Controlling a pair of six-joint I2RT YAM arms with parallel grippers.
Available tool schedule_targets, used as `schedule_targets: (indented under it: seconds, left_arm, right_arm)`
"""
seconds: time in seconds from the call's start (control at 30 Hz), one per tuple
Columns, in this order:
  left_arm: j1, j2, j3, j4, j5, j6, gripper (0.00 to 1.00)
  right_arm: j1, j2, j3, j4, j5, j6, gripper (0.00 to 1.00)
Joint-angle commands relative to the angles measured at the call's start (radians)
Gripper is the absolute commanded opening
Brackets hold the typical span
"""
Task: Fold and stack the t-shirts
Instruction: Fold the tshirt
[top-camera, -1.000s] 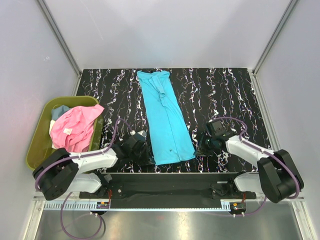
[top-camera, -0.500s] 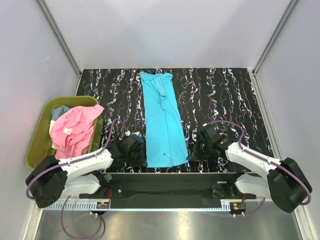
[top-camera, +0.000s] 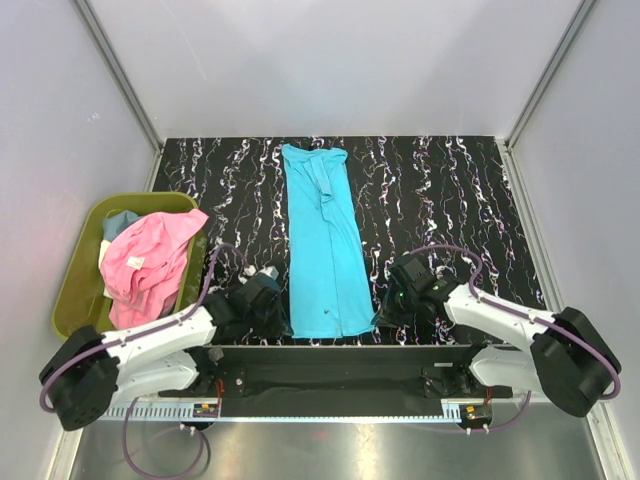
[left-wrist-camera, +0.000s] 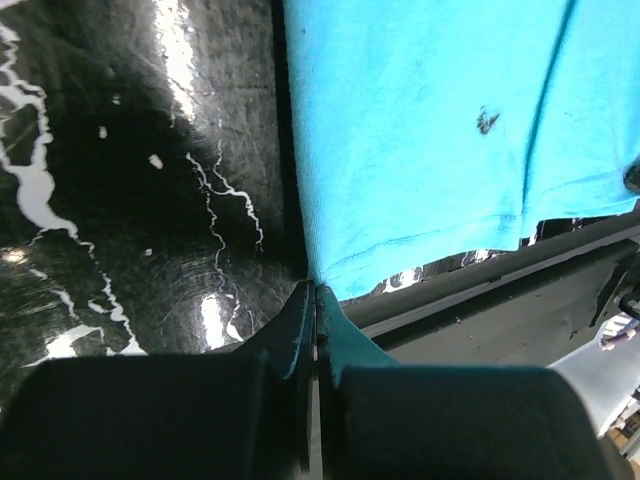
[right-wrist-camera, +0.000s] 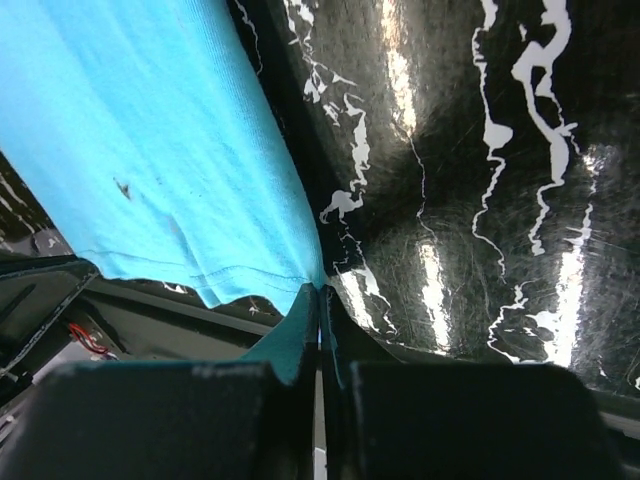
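Now, your plain bright turquoise t-shirt lies flat on the black table with white marbling. It is folded into a long narrow strip that runs from the far side toward the arm bases, collar end away from you. Your left gripper is clamped tight on the near left corner of the hem, fingertips pressed together with the cloth edge running into them. Your right gripper is pinched the same way on the near right corner. Both sit low at the table's near edge, one on each side of the strip. A small dark speck shows on the cloth close to the hem. Off to your left, the olive-green plastic bin holds a crumpled pink t-shirt on top, with a bit of grey-blue cloth peeking out behind it.
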Motion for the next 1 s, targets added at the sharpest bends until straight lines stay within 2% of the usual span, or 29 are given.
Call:
schedule_targets:
  seconds: [0.0, 0.2, 0.5, 0.73, 0.97]
  left_arm:
    - [-0.004, 0.074, 0.059, 0.067, 0.058, 0.034, 0.0]
    - [0.055, 0.16, 0.154, 0.055, 0.078, 0.086, 0.0]
    - [0.296, 0.255, 0.349, -0.043, 0.106, 0.257, 0.0]
    - [0.437, 0.495, 0.544, -0.029, 0.192, 0.369, 0.0]
    - [0.513, 0.673, 0.759, -0.081, 0.18, 0.427, 0.0]
  right_arm:
    - [0.01, 0.034, 0.069, -0.027, 0.049, -0.014, 0.0]
    - [0.009, 0.121, 0.228, -0.141, 0.13, -0.132, 0.0]
    - [-0.046, 0.325, 0.513, -0.186, 0.141, -0.33, 0.0]
    - [-0.16, 0.529, 0.76, -0.196, 0.107, -0.486, 0.0]
    - [-0.209, 0.718, 0.968, -0.187, 0.05, -0.635, 0.0]
